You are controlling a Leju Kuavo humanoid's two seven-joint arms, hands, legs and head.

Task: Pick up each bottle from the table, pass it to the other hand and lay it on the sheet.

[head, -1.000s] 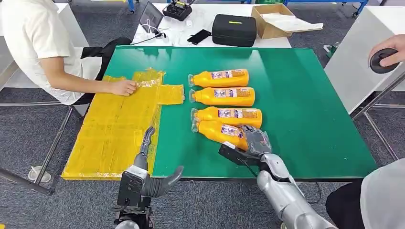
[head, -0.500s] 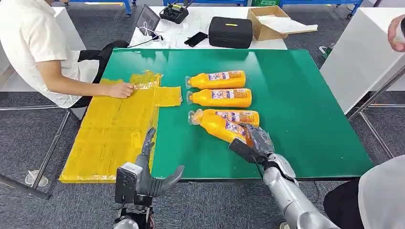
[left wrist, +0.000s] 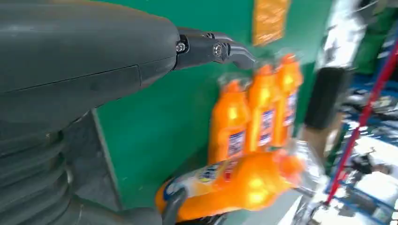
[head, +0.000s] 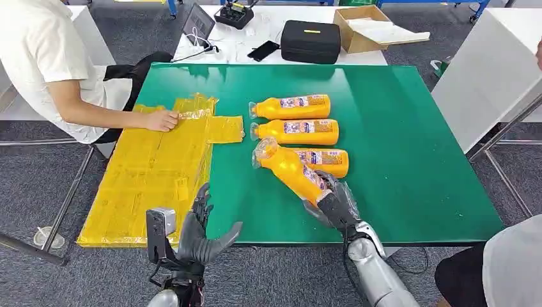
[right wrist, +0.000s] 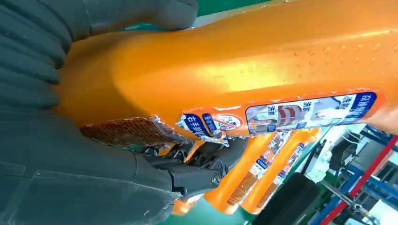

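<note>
My right hand [head: 335, 203] grips the base of an orange bottle [head: 291, 168] and holds it tilted, cap end raised over the green table [head: 409, 141]. The right wrist view shows the same bottle [right wrist: 244, 70] pressed in the hand's [right wrist: 56, 140] fingers. Three more orange bottles lie on the table: one [head: 326, 158] just behind the held one, a second [head: 295, 131] and a third [head: 291, 106] farther back. My left hand [head: 201, 233] is open at the table's near edge, beside the yellow sheet [head: 153, 173]. From the left wrist the bottles [left wrist: 253, 112] appear blurred past the hand [left wrist: 94, 51].
A seated person rests a hand [head: 163, 119] on the sheet's far part. Beyond the green table stand a black case [head: 312, 41], a cardboard box [head: 364, 25] and a phone [head: 265, 50] on a white table. Another person's sleeve [head: 511, 268] is at the near right.
My right hand has lifted the nearest bottle off the table and swung it, cap end rising and turning toward the table's far side. My left hand has shifted slightly right and down.
</note>
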